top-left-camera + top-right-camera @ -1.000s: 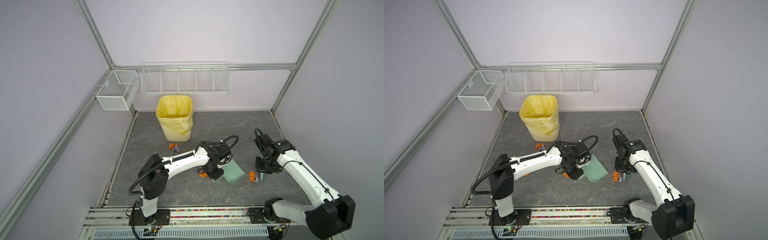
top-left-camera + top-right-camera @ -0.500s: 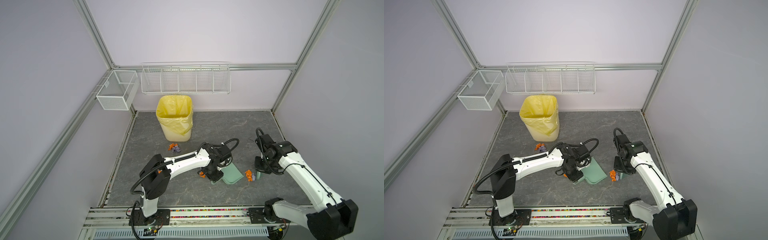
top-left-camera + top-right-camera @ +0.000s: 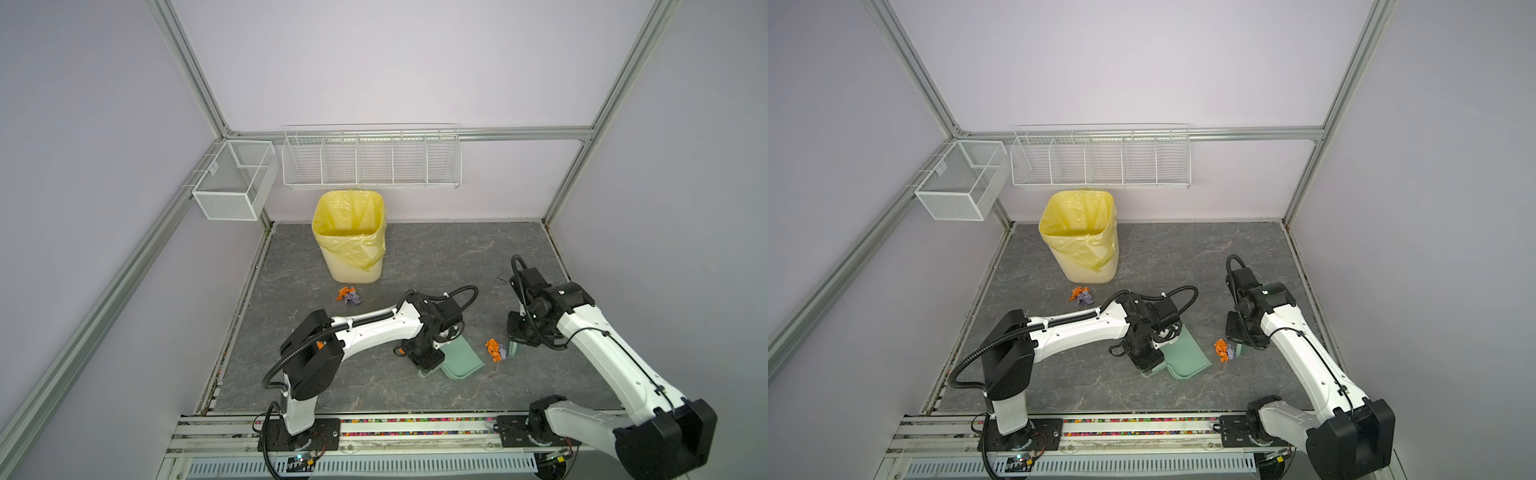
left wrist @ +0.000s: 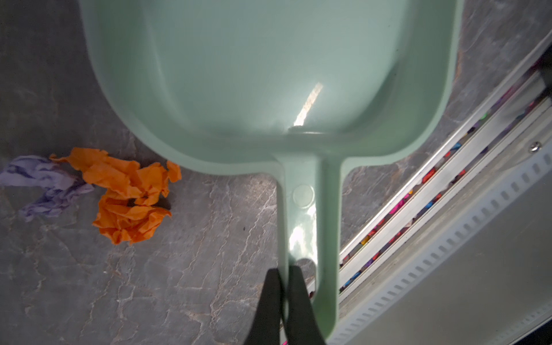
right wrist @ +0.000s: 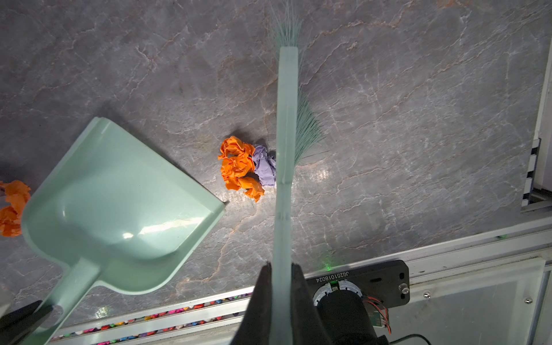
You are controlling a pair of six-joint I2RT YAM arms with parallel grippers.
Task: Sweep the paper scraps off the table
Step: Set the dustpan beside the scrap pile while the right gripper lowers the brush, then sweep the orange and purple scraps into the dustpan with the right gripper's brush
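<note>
A mint-green dustpan (image 3: 461,361) (image 3: 1185,359) lies on the dark grey table (image 3: 436,257), mouth towards the right arm. My left gripper (image 4: 283,271) (image 3: 428,362) is shut on one edge of its handle (image 4: 310,224). My right gripper (image 5: 280,265) (image 3: 518,338) is shut on the mint brush (image 5: 286,119). The bristles rest against a clump of orange and lavender paper scraps (image 5: 243,168) (image 3: 496,350) (image 3: 1224,350), a short gap from the pan's lip. More scraps (image 4: 128,194) lie beside the pan's rear. A third clump (image 3: 349,296) (image 3: 1081,295) sits near the bin.
A bin with a yellow liner (image 3: 351,237) stands at the back left of the table. Two white wire baskets (image 3: 372,160) (image 3: 232,183) hang on the walls above it. An aluminium rail (image 3: 415,428) with both arm bases runs along the front edge.
My right gripper has pushed the brush and the scraps beside it a little to the left, closer to the dustpan. The left arm has shifted the dustpan slightly.
</note>
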